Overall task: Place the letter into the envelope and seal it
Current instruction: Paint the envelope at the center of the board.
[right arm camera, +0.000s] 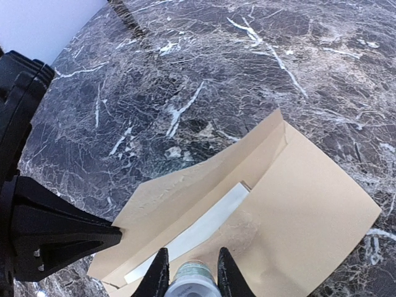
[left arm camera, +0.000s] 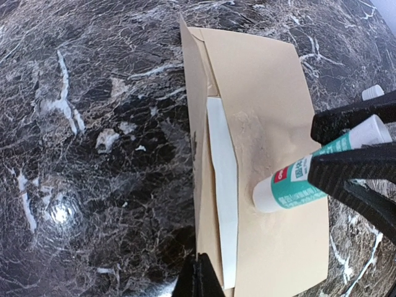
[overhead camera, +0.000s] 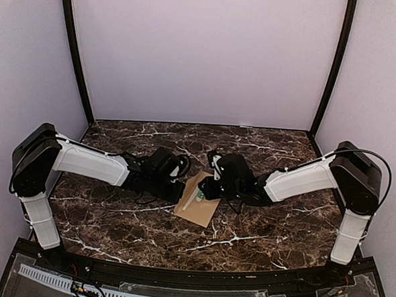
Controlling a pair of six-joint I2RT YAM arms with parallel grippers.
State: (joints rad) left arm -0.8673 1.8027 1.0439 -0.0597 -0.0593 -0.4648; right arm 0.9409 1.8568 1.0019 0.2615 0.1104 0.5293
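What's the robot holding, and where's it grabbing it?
The right gripper holds a glue stick around its middle, tip on the envelope. The left gripper is shut at the envelope's edge.

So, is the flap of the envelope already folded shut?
No, the flap of the envelope lies open, and a white strip shows at the mouth.
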